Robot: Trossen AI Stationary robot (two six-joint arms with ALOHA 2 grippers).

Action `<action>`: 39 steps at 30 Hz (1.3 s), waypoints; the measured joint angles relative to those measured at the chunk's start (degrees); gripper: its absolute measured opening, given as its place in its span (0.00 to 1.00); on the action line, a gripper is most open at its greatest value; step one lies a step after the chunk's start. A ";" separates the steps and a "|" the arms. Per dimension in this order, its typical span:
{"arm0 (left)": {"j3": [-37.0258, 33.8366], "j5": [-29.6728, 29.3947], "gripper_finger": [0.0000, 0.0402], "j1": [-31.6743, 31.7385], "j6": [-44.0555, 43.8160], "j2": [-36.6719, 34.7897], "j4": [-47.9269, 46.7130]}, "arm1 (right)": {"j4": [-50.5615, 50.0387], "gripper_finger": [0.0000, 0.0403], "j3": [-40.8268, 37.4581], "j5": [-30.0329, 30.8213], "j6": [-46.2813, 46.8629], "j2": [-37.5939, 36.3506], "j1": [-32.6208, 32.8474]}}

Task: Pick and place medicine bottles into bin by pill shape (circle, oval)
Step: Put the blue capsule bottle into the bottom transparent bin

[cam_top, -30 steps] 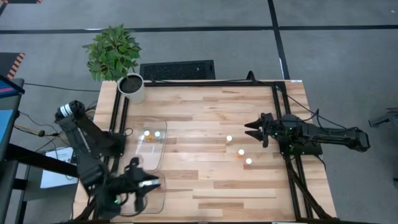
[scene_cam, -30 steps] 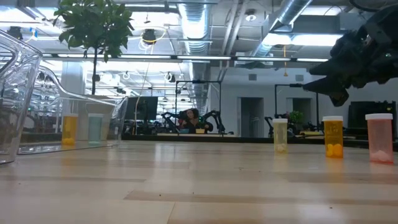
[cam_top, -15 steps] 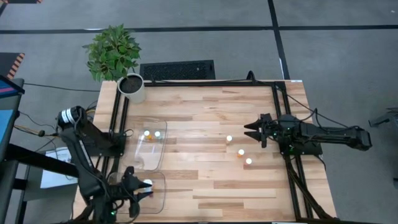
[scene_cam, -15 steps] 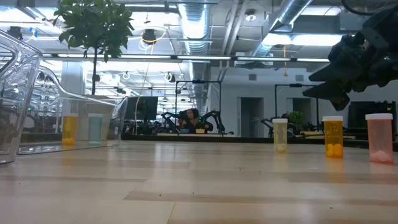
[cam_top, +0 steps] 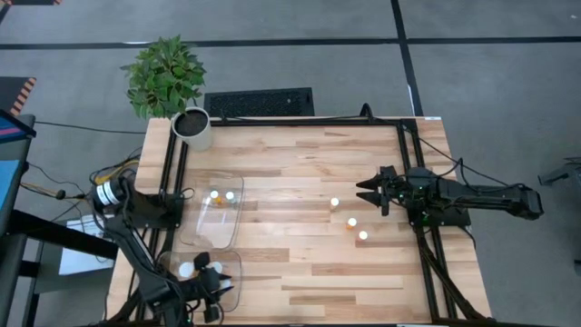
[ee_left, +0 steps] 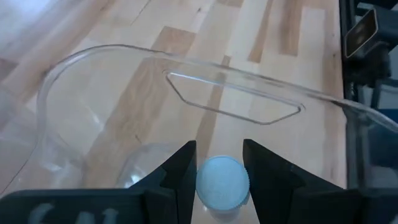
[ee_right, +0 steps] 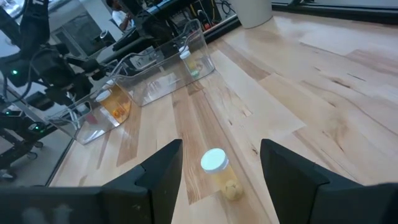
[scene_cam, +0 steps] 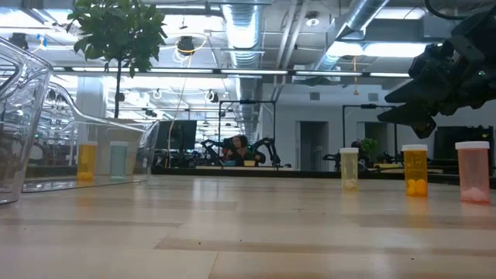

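My left gripper (ee_left: 219,168) is low inside the near clear bin (cam_top: 227,272) at the table's near left, shut on a medicine bottle with a white cap (ee_left: 222,182). In the high view a second white cap (cam_top: 186,270) shows beside my left gripper (cam_top: 207,272). The far clear bin (cam_top: 211,227) holds two bottles (cam_top: 214,194) (cam_top: 229,195), standing on its floor. Three bottles (cam_top: 334,202) (cam_top: 351,222) (cam_top: 363,235) stand upright on the wood at mid-right. My right gripper (cam_top: 368,193) hovers open just right of them; one bottle (ee_right: 217,171) stands ahead of its fingers. My left gripper pinches the bottle between its two fingers, which stand on opposite sides just under the cap's rim (ee_left: 200,180). The fingers slant down from the table's near left. The cap faces up, so the bottle is roughly upright. Whether its base rests on the bin floor is hidden.
A potted plant (cam_top: 168,77) in a white pot (cam_top: 192,127) stands at the far left corner. Black frame rails (cam_top: 171,173) (cam_top: 410,163) run along both sides of the table. Bare wood lies between the bins and the three bottles (scene_cam: 349,170) (scene_cam: 415,170) (scene_cam: 472,172).
My left gripper, still shut on the bottle, has sunk into the near bin, shifting a little toward the table's near edge and rolling slightly. The bottle has gone down with it.
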 joint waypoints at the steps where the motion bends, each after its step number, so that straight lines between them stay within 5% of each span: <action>1: 0.00 -0.48 0.28 0.18 0.29 0.39 0.11 | 0.00 0.56 -0.01 0.00 0.00 0.01 0.00; 27: 0.22 -2.25 0.28 1.67 1.79 4.37 -0.17 | 0.00 0.56 0.00 0.00 0.02 0.02 0.00; 39: 0.17 -0.39 0.44 2.33 1.46 4.35 -0.32 | 0.00 0.56 0.00 0.00 0.04 0.00 -0.02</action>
